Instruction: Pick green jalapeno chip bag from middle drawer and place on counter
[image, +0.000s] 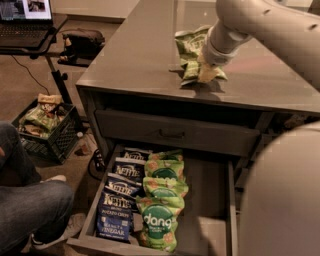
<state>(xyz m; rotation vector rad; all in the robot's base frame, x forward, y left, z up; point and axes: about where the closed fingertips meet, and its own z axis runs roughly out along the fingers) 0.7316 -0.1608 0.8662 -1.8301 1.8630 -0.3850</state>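
The green jalapeno chip bag (189, 47) stands tilted on the counter (135, 55), its lower edge at or just above the glossy top near the front edge. My gripper (205, 72) is shut on the bag's lower right part, and the pale arm reaches in from the upper right. The middle drawer (207, 200) is pulled open below, with its right side empty.
The drawer holds a row of dark blue Kettle bags (117, 200) and a row of bright green dang bags (160, 220). A closed drawer front with a bar handle (172, 134) is above. A crate (45, 125), a person's legs (30, 210) and a laptop stand (25, 20) are left.
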